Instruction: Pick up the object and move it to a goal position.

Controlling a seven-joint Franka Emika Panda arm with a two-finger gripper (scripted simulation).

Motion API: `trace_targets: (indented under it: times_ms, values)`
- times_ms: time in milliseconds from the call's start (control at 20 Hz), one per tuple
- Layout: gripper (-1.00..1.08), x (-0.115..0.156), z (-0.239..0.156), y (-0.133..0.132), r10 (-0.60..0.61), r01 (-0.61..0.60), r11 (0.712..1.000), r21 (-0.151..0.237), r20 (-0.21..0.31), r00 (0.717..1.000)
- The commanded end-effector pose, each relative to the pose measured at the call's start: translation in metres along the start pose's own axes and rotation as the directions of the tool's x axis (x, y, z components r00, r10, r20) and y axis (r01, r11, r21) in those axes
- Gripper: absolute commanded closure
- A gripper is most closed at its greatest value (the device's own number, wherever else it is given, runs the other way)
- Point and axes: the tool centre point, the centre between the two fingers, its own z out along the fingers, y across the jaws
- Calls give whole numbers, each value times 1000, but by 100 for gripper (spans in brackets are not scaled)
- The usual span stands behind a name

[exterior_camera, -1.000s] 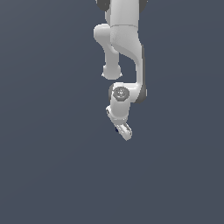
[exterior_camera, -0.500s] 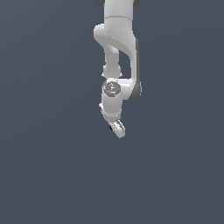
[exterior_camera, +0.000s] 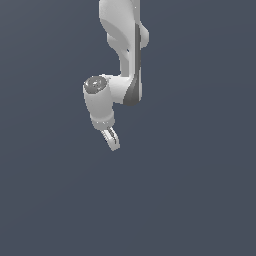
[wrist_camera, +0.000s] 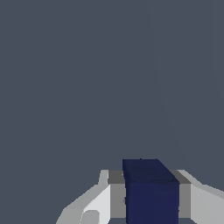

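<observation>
The object [wrist_camera: 151, 190] is a dark navy-blue block with flat faces in the wrist view. It sits squeezed between my gripper's [wrist_camera: 152, 205] two grey-and-white fingers [wrist_camera: 116, 199], one on each side and both touching it. In the exterior view the white arm hangs down from the top, and the gripper [exterior_camera: 113, 141] points downward, tilted toward the exterior view's right. The object is too small to make out there, hidden between the fingertips. The gripper is held up against the plain grey-blue background.
Only the uniform dark grey-blue surface [exterior_camera: 190, 200] shows around the arm in both views. No other objects, containers or edges appear.
The wrist and gripper have swung toward the exterior view's left and slightly upward. The gripper has stayed shut throughout.
</observation>
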Motion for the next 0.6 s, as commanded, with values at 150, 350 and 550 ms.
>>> trace_targets:
  times_ms: [150, 350, 550]
  values:
    - [108, 33, -26, 18, -2, 2, 1000, 0, 1, 1000]
    - [108, 44, -33, 23, -2, 2, 1000, -1, 0, 1000]
    - [108, 45, -33, 22, -2, 2, 1000, -1, 0, 1000]
